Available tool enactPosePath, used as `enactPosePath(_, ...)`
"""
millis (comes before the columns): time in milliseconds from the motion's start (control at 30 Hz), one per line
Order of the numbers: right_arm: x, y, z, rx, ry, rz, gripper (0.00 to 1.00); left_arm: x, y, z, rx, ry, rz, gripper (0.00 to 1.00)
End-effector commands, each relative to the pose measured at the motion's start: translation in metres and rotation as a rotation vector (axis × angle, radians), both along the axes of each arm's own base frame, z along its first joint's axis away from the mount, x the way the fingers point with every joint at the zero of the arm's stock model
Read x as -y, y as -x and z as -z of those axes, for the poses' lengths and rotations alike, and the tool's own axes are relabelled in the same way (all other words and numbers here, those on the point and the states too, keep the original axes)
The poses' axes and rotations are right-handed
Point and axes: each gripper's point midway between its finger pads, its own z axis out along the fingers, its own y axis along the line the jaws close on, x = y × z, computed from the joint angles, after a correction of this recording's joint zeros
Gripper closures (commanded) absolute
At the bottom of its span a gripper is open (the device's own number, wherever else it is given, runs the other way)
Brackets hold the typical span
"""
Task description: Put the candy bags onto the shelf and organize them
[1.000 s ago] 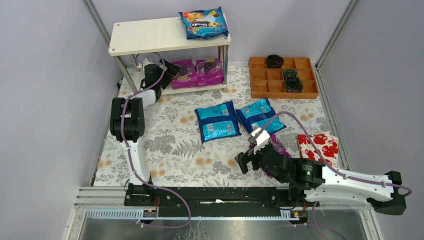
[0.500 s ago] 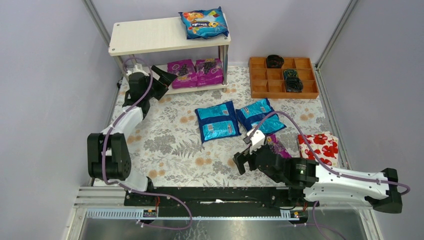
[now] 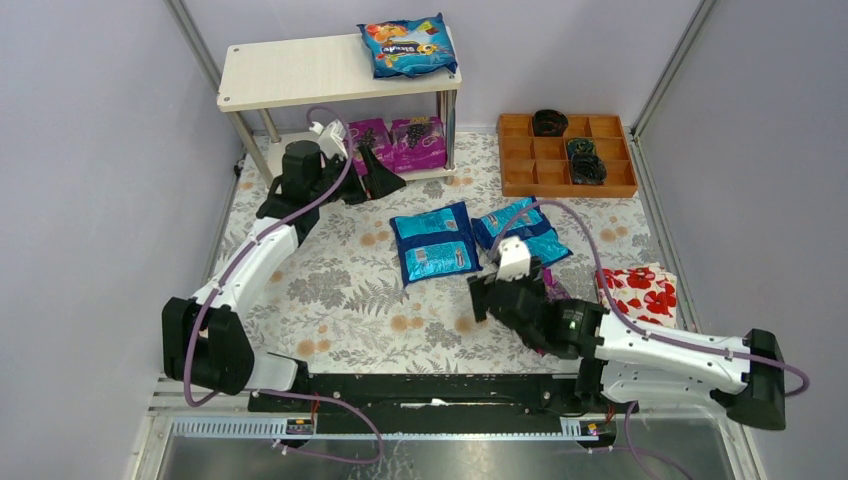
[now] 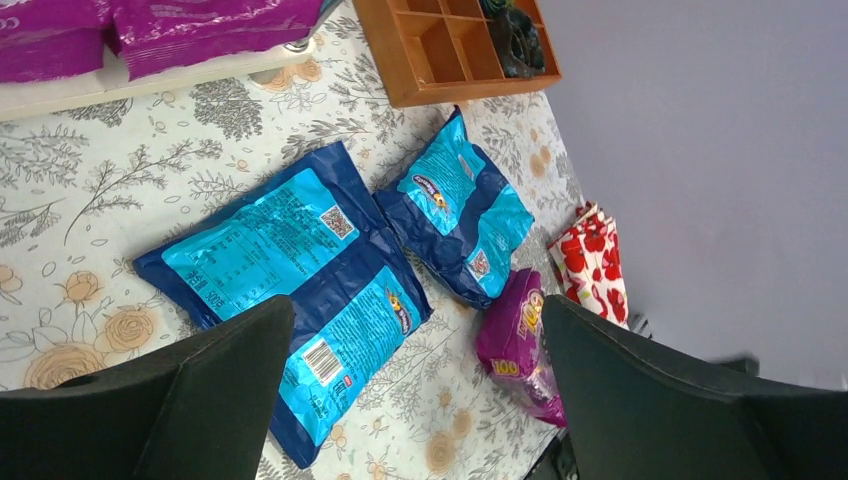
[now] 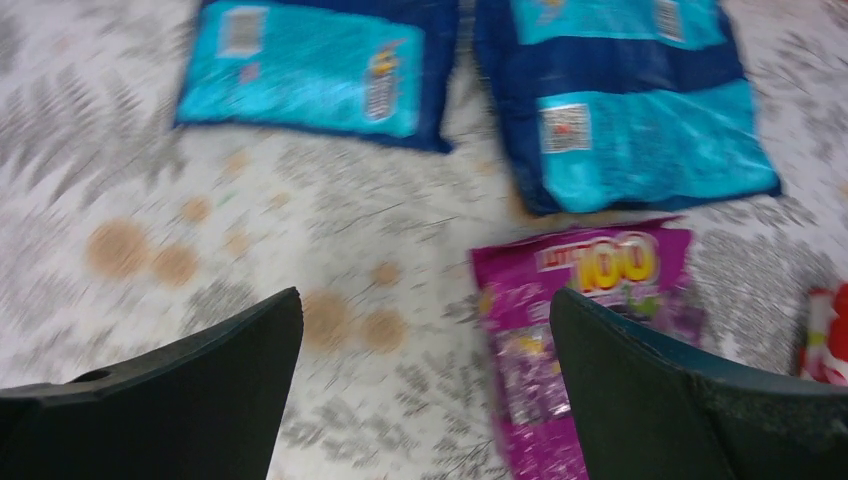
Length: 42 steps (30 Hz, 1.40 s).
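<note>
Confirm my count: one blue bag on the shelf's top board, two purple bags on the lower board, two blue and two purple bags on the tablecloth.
Wrong on one point: only one purple bag lies on the tablecloth, as the left wrist view shows. The rest of the count holds.

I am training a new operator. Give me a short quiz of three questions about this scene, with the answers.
1. True or false: a blue candy bag lies on the top board of the shelf.
2. How many purple candy bags lie on the shelf's lower board?
3. The right tool is: A) open and empty; B) shut on a blue bag; C) shut on a purple bag.
Key: 1 true; 2 two; 3 A.
</note>
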Motion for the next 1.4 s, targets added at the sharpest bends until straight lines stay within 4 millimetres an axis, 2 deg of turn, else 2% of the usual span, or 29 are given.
enactPosePath(0,0.038,-0.033,0.004,-0.084,-0.067,0.255,0.00,0.009,0.008,-0.015,0.086,-0.027,0.115,0.01)
enactPosePath(133,0.074,-0.047,0.018,-0.187,-0.078,0.434,0.00,0.004,0.006,-0.001,0.039,-0.019,0.103,0.01)
enactPosePath(300,0.104,-0.051,0.046,-0.353,-0.189,0.563,0.00,-0.004,0.010,-0.004,0.027,0.019,0.103,0.01)
enactPosePath(433,0.109,-0.048,0.064,-0.458,-0.329,0.585,0.00,-0.002,0.013,0.000,0.012,0.023,0.117,0.01)
enactPosePath(667,0.102,-0.027,0.087,-0.576,-0.366,0.564,0.00,-0.002,0.015,0.003,0.003,0.029,0.119,0.01)
enactPosePath(767,0.087,-0.017,0.093,-0.637,-0.424,0.508,0.00,-0.001,0.015,0.005,-0.006,0.048,0.127,0.01)
enactPosePath(900,0.051,-0.010,0.096,-0.720,-0.610,0.423,0.00,-0.002,0.012,0.010,-0.013,0.044,0.118,0.01)
enactPosePath(1033,0.012,-0.017,0.079,-0.689,-0.682,0.330,0.00,-0.004,0.010,0.014,-0.016,0.034,0.106,0.01)
enactPosePath(1200,-0.048,-0.022,0.055,-0.703,-0.774,0.153,0.00,-0.007,0.007,0.020,-0.023,0.018,0.085,0.01)
enactPosePath(1300,-0.068,-0.023,0.046,-0.694,-0.722,0.046,0.00,-0.007,0.006,0.027,-0.041,0.014,0.078,0.01)
enactPosePath(1367,-0.068,-0.023,0.046,-0.679,-0.626,-0.016,0.00,-0.006,0.006,0.031,-0.053,0.014,0.079,0.01)
